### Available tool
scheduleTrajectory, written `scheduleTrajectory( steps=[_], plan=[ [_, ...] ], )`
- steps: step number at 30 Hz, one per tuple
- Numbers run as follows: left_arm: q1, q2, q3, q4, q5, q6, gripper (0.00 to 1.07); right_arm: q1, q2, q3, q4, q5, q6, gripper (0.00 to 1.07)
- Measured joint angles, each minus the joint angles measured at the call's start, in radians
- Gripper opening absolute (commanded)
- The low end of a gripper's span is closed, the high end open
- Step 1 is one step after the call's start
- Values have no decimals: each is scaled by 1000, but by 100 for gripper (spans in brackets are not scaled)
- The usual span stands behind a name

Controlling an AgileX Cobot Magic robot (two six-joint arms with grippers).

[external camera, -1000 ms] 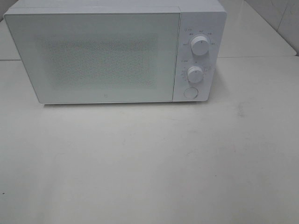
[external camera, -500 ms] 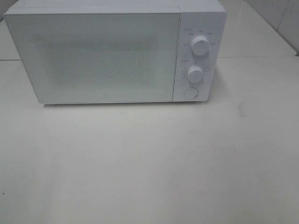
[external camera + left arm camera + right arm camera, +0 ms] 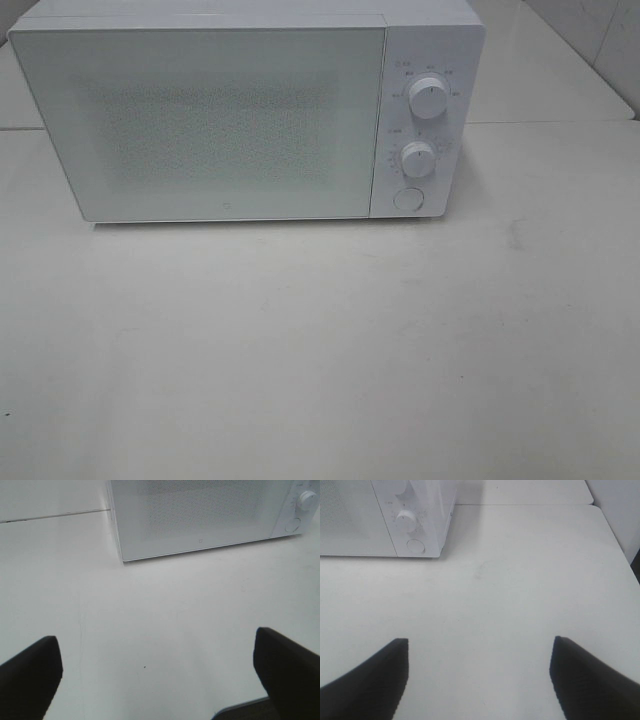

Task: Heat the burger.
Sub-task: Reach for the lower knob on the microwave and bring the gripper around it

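The burger is out of view in every frame. A white microwave [image 3: 245,115] stands at the back of the table with its door shut; it also shows as the microwave [image 3: 200,515] in the left wrist view and the microwave [image 3: 380,517] in the right wrist view. Neither arm appears in the high view. My left gripper [image 3: 160,675] is open over bare tabletop, well short of the microwave, with nothing between its black fingers [image 3: 30,675]. My right gripper [image 3: 477,672] is open too, empty, near the table's front right.
The microwave's right panel carries two round knobs [image 3: 427,100] [image 3: 418,159] and a round button [image 3: 407,199]. The white table [image 3: 320,350] runs wide in front of it. A seam [image 3: 550,122] crosses the table behind, and the table's right edge [image 3: 615,535] shows in the right wrist view.
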Motion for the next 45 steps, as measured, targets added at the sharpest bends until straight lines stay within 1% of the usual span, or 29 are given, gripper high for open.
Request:
scheduleTrajectory(
  steps=[5, 7, 8, 9, 11, 12, 14, 16, 20, 22, 23, 24, 25, 26, 27, 28, 29, 30, 33, 35, 36, 38, 40, 41, 45],
  plan=[
    [0, 0, 0, 0, 0, 0, 98, 0, 69, 0, -1, -87, 5, 75],
    [0, 0, 0, 0, 0, 0, 98, 0, 126, 0, -1, -183, 6, 75],
    [0, 0, 0, 0, 0, 0, 98, 0, 126, 0, -1, -183, 6, 75],
    [0, 0, 0, 0, 0, 0, 98, 0, 164, 4, -1, -251, 6, 75],
    [0, 0, 0, 0, 0, 0, 98, 0, 185, 7, -2, -279, 6, 75],
    [0, 0, 0, -1, 0, 0, 98, 0, 226, 19, -14, -348, 6, 75],
    [0, 0, 0, -3, 0, 0, 98, 0, 243, 24, -24, -374, 6, 75],
    [0, 0, 0, -4, 0, 0, 98, 0, 301, 31, -62, -451, 6, 75],
    [0, 0, 0, -3, 0, -7, 98, 0, 356, 32, -73, -520, 6, 75],
    [0, 0, 0, 16, 0, -48, 98, 0, 407, 32, -75, -587, 6, 75],
    [0, 0, 0, 16, 0, -48, 98, 0, 407, 32, -75, -587, 6, 75],
    [0, 0, 0, 26, 0, -65, 98, 0, 441, 32, -75, -633, 6, 75],
    [0, 0, 2, 50, -1, -99, 98, 0, 477, 32, -75, -669, 6, 75],
    [0, 0, 2, 50, -1, -99, 98, 0, 477, 32, -75, -669, 6, 75],
    [0, 0, 4, 63, -3, -117, 98, 0, 497, 32, -75, -687, 6, 75],
    [0, 0, 4, 63, -3, -117, 98, 0, 497, 32, -75, -687, 6, 75],
    [0, 0, 5, 85, -8, -144, 98, 0, 540, 32, -75, -721, 6, 75],
    [0, 0, 5, 96, -8, -156, 98, 0, 577, 32, -76, -759, 6, 75],
    [0, 0, 5, 97, -8, -159, 98, 0, 598, 32, -76, -781, 6, 75],
    [0, 0, 5, 101, -10, -162, 98, 0, 675, 32, -76, -857, 6, 75],
    [0, 0, 5, 101, -10, -162, 98, 0, 675, 32, -76, -857, 6, 75],
    [0, 0, 5, 102, -10, -162, 98, 0, 733, 32, -76, -915, 6, 75],
    [0, 0, 5, 102, -10, -162, 98, 0, 750, 32, -77, -936, 6, 75],
    [0, 0, 5, 102, -10, -162, 98, 0, 793, 32, -77, -978, 6, 75],
    [0, 0, 5, 102, -10, -162, 98, 0, 854, 32, -79, -1028, 6, 75]
  ],
)
